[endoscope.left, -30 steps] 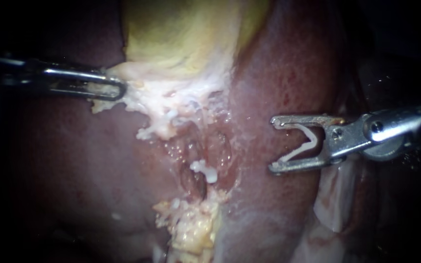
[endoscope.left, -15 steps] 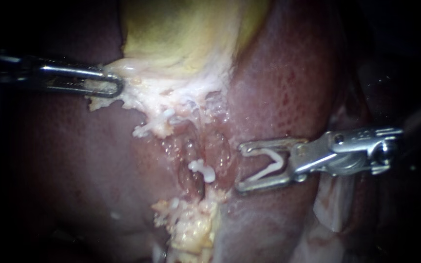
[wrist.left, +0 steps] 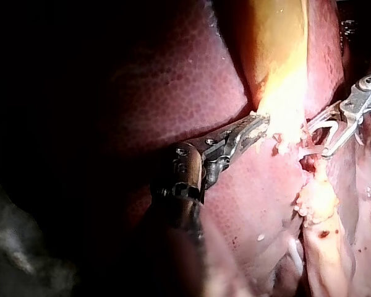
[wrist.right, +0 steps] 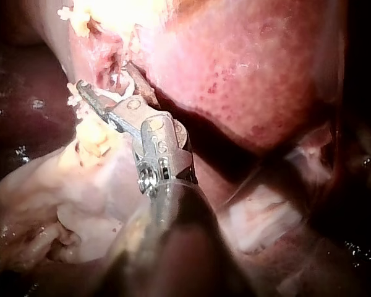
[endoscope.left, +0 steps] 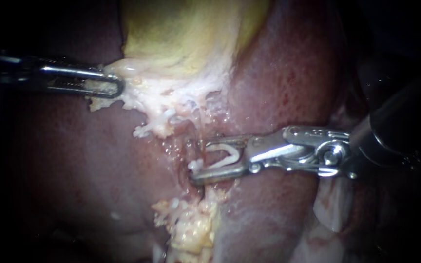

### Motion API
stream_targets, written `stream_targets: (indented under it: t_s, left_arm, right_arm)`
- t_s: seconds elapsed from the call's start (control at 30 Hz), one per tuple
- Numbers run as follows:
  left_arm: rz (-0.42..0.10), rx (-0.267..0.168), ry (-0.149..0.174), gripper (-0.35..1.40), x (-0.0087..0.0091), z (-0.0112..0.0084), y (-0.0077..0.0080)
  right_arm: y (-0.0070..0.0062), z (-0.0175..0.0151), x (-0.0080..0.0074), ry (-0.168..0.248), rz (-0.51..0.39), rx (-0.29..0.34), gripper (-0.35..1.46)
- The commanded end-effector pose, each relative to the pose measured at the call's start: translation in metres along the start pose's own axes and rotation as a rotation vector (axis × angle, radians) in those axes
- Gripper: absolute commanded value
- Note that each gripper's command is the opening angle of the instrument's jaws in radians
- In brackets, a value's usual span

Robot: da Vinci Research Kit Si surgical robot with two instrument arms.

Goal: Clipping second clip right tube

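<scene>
Endoscope view: tube (endoscope.left: 216, 155) in raw bed below gallbladder (endoscope.left: 186, 34), seemingly straddled by white clip (endoscope.left: 225, 146), unsqueezed, seated between right instrument's (endoscope.left: 199, 160) parted jaws, both touching it. Pale gallbladder edge clamped in left instrument's (endoscope.left: 118, 87) jaws, probably tensioning tissue to keep tube exposed. Dark red liver (endoscope.left: 283, 73) all around.

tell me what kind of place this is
Probably a surgical practice bench, seen close up: bare liver and a yellowish gallbladder fill the view, the left instrument grips the gallbladder's pale edge, and the right instrument holds a white clip between its jaws.
</scene>
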Motion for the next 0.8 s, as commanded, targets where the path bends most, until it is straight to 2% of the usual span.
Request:
stream_targets:
  t_s: [0.03,0.23,0.3,0.43,0.6,0.8]
  left_arm:
    - [0.0,0.001,0.0,-0.35,0.0,0.0,0.0]
    - [0.0,0.001,0.0,-0.35,0.0,0.0001,0.0]
    - [0.0,0.001,0.0,-0.35,0.0,0.0001,0.0]
    - [0.0,0.001,0.0,-0.35,0.0,0.0001,0.0001]
    - [0.0,0.001,0.0,-0.35,-0.0001,0.0001,0.0001]
    - [0.0,0.002,0.001,-0.35,-0.0001,0.0,0.0001]
  right_arm:
    - [0.0001,0.0001,0.0001,0.006,0.002,0.001,0.44]
    - [0.0001,0.0008,0.0001,0.049,0.047,0.014,0.44]
    - [-0.0001,0.0008,0.0001,0.064,0.062,0.04,0.44]
    - [-0.0006,0.0008,0.0,0.067,0.081,0.094,0.44]
    - [-0.0017,0.0008,0.0,0.049,0.059,0.165,0.41]
    - [-0.0023,0.0009,0.0,0.045,0.055,0.173,0.38]
